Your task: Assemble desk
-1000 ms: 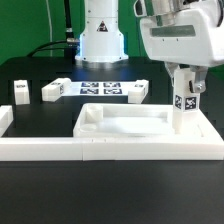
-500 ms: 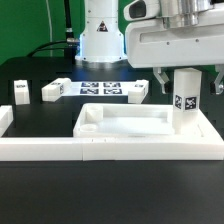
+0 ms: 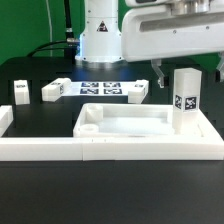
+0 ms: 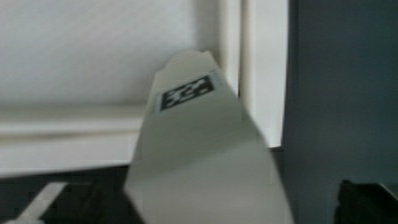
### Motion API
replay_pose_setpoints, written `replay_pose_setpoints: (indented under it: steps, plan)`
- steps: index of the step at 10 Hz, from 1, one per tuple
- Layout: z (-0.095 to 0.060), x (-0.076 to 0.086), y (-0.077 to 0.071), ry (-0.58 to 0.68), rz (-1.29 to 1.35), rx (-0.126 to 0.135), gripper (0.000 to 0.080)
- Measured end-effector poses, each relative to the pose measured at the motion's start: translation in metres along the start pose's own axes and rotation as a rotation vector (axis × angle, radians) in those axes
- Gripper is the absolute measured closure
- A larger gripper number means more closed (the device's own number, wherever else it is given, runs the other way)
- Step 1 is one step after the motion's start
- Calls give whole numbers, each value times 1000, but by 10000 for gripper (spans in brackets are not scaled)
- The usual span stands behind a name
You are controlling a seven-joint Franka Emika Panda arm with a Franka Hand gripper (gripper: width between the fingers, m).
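The white desk top (image 3: 125, 127), a shallow tray with a raised rim, lies in the middle of the table. One square leg (image 3: 185, 100) with a tag stands upright in its corner at the exterior view's right. My gripper (image 3: 189, 68) is open just above that leg, its jaws apart on either side and not touching it. Three loose legs lie behind: one (image 3: 20, 92), a second (image 3: 52, 90) and a third (image 3: 137, 91). In the wrist view the standing leg (image 4: 205, 150) rises between my open gripper (image 4: 205, 205), with the tray (image 4: 89, 60) beyond.
The marker board (image 3: 100, 89) lies flat at the back between the loose legs. A long low white border rail (image 3: 40, 149) runs along the front and turns back at the exterior view's left. The robot base (image 3: 100, 35) stands behind.
The gripper has let go of the leg, opened and risen. The leg stays standing upright in the tray's corner.
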State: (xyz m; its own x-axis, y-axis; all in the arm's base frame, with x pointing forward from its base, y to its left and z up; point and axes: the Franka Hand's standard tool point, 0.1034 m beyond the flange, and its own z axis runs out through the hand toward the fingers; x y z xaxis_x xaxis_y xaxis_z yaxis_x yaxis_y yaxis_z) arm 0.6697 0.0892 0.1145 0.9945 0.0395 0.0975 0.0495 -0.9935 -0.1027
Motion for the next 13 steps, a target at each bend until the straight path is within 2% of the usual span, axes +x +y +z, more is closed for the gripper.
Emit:
replay_pose_setpoints:
  steps: [1, 2, 3, 4, 5, 7, 8, 10, 13]
  plan:
    - [1, -1, 0, -2, 56, 2, 151]
    - [1, 0, 0, -2, 68, 2, 268]
    - [1, 0, 0, -2, 67, 1, 420]
    - [1, 0, 0, 0, 132, 2, 420]
    - [1, 0, 0, -1, 212, 2, 508]
    - [1, 0, 2, 0, 354, 0, 508]
    - [1, 0, 8, 0, 522, 3, 508]
    - [1, 0, 11, -23, 903, 55, 508]
    - [1, -1, 11, -30, 1027, 49, 505]
